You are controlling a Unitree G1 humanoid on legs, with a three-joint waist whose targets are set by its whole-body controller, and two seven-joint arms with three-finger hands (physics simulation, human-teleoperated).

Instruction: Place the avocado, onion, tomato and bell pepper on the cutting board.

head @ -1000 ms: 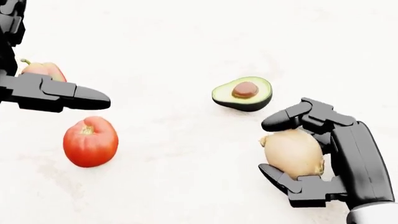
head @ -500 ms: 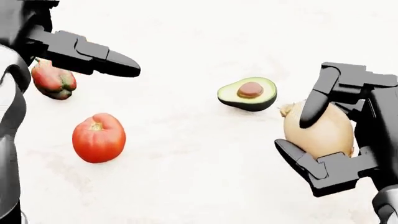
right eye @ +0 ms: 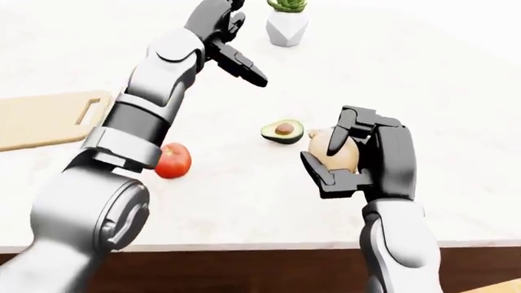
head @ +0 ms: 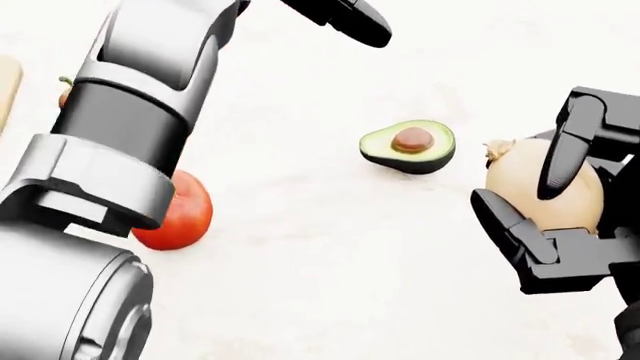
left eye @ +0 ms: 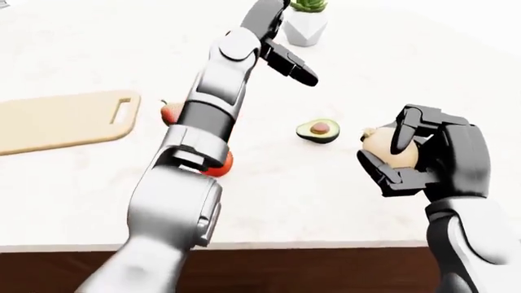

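Note:
My right hand (right eye: pixel 329 152) is shut on the tan onion (head: pixel 545 193) and holds it above the white counter, right of the halved avocado (head: pixel 408 147). My left hand (left eye: pixel 290 61) is open and empty, raised high with its fingers stretched out toward the lower right, above the avocado. The red tomato (right eye: pixel 173 160) lies on the counter, partly hidden by my left forearm in the head view. The bell pepper (left eye: pixel 168 113) shows only as a red sliver behind that arm, next to the wooden cutting board (left eye: pixel 57 119) at the left.
A white pot with a green plant (left eye: pixel 305 25) stands at the top of the eye views. The counter's edge (left eye: pixel 325 245) runs along the bottom, with dark wood below. My left arm crosses the left half of the views.
My left arm has swung up and toward the top of the view, and now covers the pepper and part of the tomato. My right hand has lifted the onion higher and to the right.

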